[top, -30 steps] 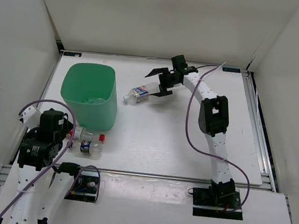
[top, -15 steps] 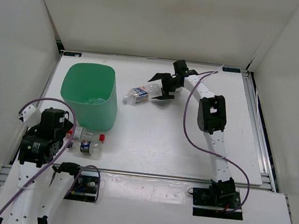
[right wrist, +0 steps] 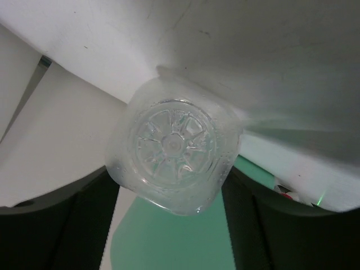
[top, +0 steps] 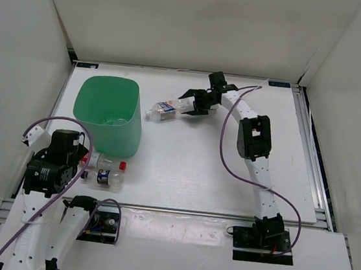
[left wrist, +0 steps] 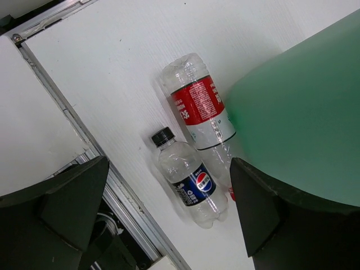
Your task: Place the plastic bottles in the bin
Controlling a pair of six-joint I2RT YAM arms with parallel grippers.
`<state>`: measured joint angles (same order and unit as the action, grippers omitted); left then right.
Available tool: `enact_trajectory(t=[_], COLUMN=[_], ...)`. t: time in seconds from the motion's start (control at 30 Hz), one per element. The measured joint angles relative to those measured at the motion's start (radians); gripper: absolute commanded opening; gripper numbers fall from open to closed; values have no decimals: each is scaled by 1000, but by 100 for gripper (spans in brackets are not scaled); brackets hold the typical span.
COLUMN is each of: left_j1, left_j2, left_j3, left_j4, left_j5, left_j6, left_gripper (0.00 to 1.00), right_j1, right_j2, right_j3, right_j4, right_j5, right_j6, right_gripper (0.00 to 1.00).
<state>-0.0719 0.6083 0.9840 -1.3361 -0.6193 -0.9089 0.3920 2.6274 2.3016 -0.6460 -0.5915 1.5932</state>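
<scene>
A clear bottle with a white-blue label point(top: 165, 109) lies tilted at the table's back middle, just right of the mint-green bin point(top: 79, 107). My right gripper point(top: 194, 104) is closing on its base, and in the right wrist view that base point(right wrist: 174, 146) fills the gap between the fingers point(right wrist: 84, 219). The red-label bottle point(left wrist: 199, 109) and the dark-blue-label bottle point(left wrist: 188, 180) lie side by side against the bin's foot point(left wrist: 304, 118). My left gripper point(left wrist: 169, 205) hangs open above them, holding nothing. Something clear point(top: 113, 122) lies inside the bin.
A metal rail point(left wrist: 84, 140) runs along the table's near-left edge beside the two lying bottles. White walls enclose the table on three sides. The right arm's purple cable point(top: 226, 160) loops over the table's middle right.
My right gripper has moved a little left and begun closing from open onto the base of the white-blue bottle, which shifted left toward the bin. The left arm has barely moved.
</scene>
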Motion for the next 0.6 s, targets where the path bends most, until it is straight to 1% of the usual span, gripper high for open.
enact_trajectory(t=[0.1,0.2,0.27,0.4,0.43,0.6], left_j1=[0,0,0,0,0,0], left_j2=[3,10,18,33,34,31], left_j3=[0,0,0,1,1,1], left_j4=[-1,-4,-4,-4,-4,-4], left_j5=[-4,-6,-7,-7,-7,-10], left_j6=[-5,-8,-9,-9,-10,-22], left_gripper=[100,100,100,100,100,100], right_j1=[0,-4,-6,-6,-6,-6], right_j2=[1,1,-7,-63,-74,-125], right_j3=[0,-3,-20,-115,-132,-203], right_j4=[4,-1,-2,-21,-34,-103], right_j5=[-20,-43,-56,-80,-84,-96], right_j6=[-2,-17,-43,-109,-122,-193], right_gripper=[57,50,40,25,19,7])
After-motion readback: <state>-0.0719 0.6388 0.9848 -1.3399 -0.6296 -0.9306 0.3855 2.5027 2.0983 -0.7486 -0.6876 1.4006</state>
